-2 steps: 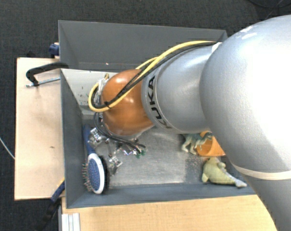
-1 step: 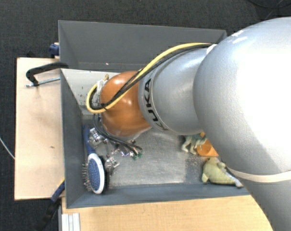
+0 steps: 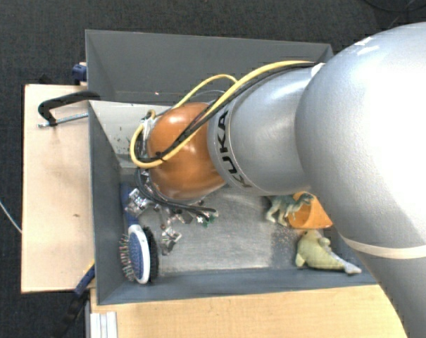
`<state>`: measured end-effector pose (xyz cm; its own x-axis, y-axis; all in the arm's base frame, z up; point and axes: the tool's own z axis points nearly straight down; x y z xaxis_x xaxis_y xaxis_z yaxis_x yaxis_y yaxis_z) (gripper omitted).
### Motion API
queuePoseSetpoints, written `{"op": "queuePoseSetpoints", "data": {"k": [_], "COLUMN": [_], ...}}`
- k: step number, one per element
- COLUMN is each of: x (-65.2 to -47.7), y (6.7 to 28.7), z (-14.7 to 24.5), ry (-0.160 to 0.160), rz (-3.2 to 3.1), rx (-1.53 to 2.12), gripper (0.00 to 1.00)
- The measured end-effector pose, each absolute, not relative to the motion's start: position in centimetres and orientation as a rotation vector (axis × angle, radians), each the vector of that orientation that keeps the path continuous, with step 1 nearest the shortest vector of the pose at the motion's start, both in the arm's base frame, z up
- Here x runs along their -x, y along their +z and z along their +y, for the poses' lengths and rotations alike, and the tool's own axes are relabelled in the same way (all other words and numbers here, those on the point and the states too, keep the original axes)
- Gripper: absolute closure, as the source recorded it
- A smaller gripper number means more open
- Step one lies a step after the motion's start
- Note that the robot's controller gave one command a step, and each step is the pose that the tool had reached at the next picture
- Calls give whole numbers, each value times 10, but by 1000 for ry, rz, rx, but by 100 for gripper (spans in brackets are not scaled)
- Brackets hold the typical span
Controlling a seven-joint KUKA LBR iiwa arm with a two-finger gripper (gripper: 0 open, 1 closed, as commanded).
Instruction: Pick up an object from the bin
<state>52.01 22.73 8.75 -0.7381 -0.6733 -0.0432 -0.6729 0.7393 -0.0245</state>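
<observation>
**Gripper low in the bin, brush nearest**

Gripper [image 3: 165, 224] sits low over the floor of the bin [image 3: 198, 58], under the orange cover [image 3: 181, 153] and the yellow and black cables [image 3: 172, 111]. From above, the cover and wrist hide much of it. I cannot tell whether it is wide or narrow, and I see nothing held in it.

Nearest thing: a brush [image 3: 138, 254], an oval blue pad with a white rim and dark bristles. It lies just beside the gripper, on the side away from my arm and a little toward the near wall, close to the bin's corner. It looks tipped on edge, with the blue pad facing away from the gripper and the dark bristles facing it. I cannot make out a handle.

Behind the gripper, well apart under my forearm: a pale green dinosaur [image 3: 324, 253] and an orange toy [image 3: 308, 213].

Judgement on handling the brush:
- Probably light, with a stiff plastic body that should not deform when squeezed.
- The blue back looks smooth and may slip.
- The bristles will give, so they make a poor surface to press on.
- Best hold: across the narrow width of the oval, rim to rim.
- The wall close behind it leaves little room on the far side, so the brush may slide into the corner rather than seat.
</observation>
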Motion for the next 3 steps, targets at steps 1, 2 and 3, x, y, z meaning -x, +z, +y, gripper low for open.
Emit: {"op": "queuePoseSetpoints", "data": {"k": [1, 2, 3], "x": [-520, -515, -577], "y": [87, 111, 150], "z": [227, 231, 233], "ry": [-11, -33, -2], "rz": [2883, 1979, 2322], "rx": [1119, 2356, 2097], "gripper": [0, 0, 0]}}
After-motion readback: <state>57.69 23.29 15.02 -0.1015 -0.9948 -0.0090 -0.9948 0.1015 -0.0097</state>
